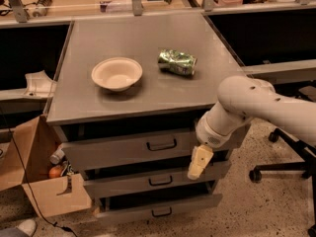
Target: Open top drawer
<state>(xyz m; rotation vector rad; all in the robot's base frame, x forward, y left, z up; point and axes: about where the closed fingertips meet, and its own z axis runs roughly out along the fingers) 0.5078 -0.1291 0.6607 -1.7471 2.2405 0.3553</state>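
Note:
The top drawer (pixel 118 151) is the tallest grey front panel just under the cabinet's top. Its dark loop handle (pixel 162 144) sits at its centre. Two shallower grey drawers (pixel 148 180) lie below it, each stepped out a little further than the one above. My gripper (pixel 199 162) hangs from the white arm (pixel 247 105) in front of the cabinet's right side. It is to the right of and a little below the top drawer's handle and does not touch it. Its cream tip overlaps the gap between the top and middle drawers.
On the cabinet top (pixel 148 38) stand a cream bowl (pixel 117 73) and a crushed green can (pixel 177 62). An open cardboard box (pixel 44 181) with items stands on the floor at the left. An office chair base (pixel 281 167) is at the right. Desks run along the back.

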